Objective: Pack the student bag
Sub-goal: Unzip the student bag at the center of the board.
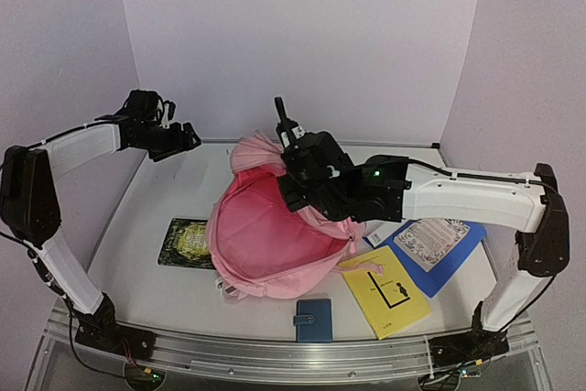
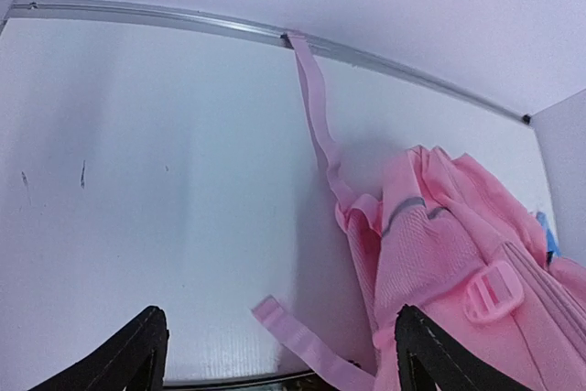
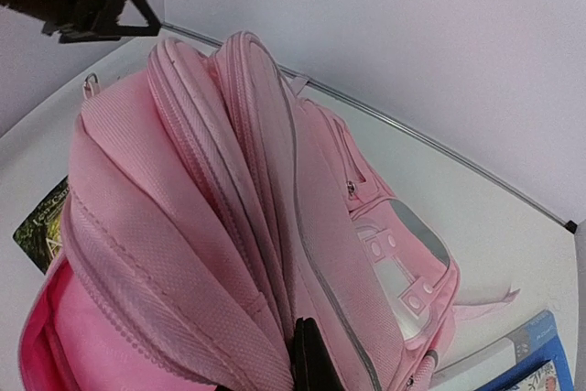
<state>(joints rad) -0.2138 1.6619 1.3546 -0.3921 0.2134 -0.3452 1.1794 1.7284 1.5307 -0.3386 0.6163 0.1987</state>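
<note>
The student bag (image 1: 265,235), a large soft pink backpack, lies in the middle of the table with its main compartment gaping toward the near edge. My right gripper (image 1: 295,191) is shut on the fabric at the bag's upper opening rim. In the right wrist view its dark fingers (image 3: 307,350) pinch a fold of the student bag (image 3: 229,180). My left gripper (image 1: 186,139) hangs open at the far left, apart from the bag, nothing between its fingers (image 2: 417,345). In the left wrist view the student bag (image 2: 449,244) lies to the right, a loose strap (image 2: 316,107) trailing to the back wall.
A dark green book (image 1: 186,243) lies left of the bag. A small blue wallet (image 1: 314,320) sits by the near edge. A yellow booklet (image 1: 386,292) and a blue folder (image 1: 450,263) under a patterned booklet (image 1: 430,237) lie at the right.
</note>
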